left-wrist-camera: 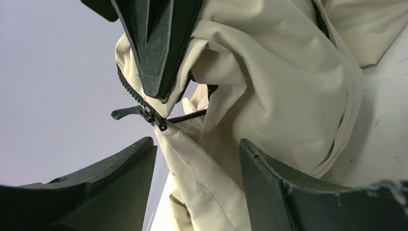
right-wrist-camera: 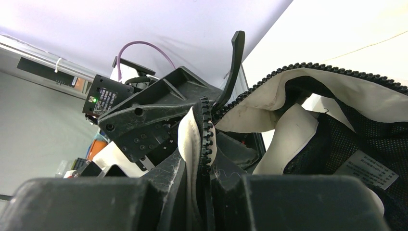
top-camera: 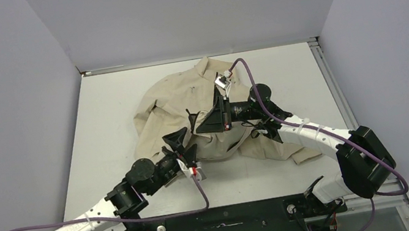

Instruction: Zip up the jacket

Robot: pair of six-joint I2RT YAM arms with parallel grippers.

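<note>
- From above: the jacket (top-camera: 162, 97) lies crumpled on the table (top-camera: 101, 107), toward its far side; my right claw (top-camera: 198, 119) and my left claw (top-camera: 185, 144) meet over its front edge
- Left wrist: my left claw's jaws stand apart with nothing gripped, just short of the zipper pull (left-wrist-camera: 126, 112); my right claw bites the toothed edge just above it
- Right wrist: my right claw is clamped on the jacket's zipper tape, lifting it. I judge the step to be catching the pull; next my left claw must close on that small tab and draw it along the teeth while the right holds the tape taut
</note>
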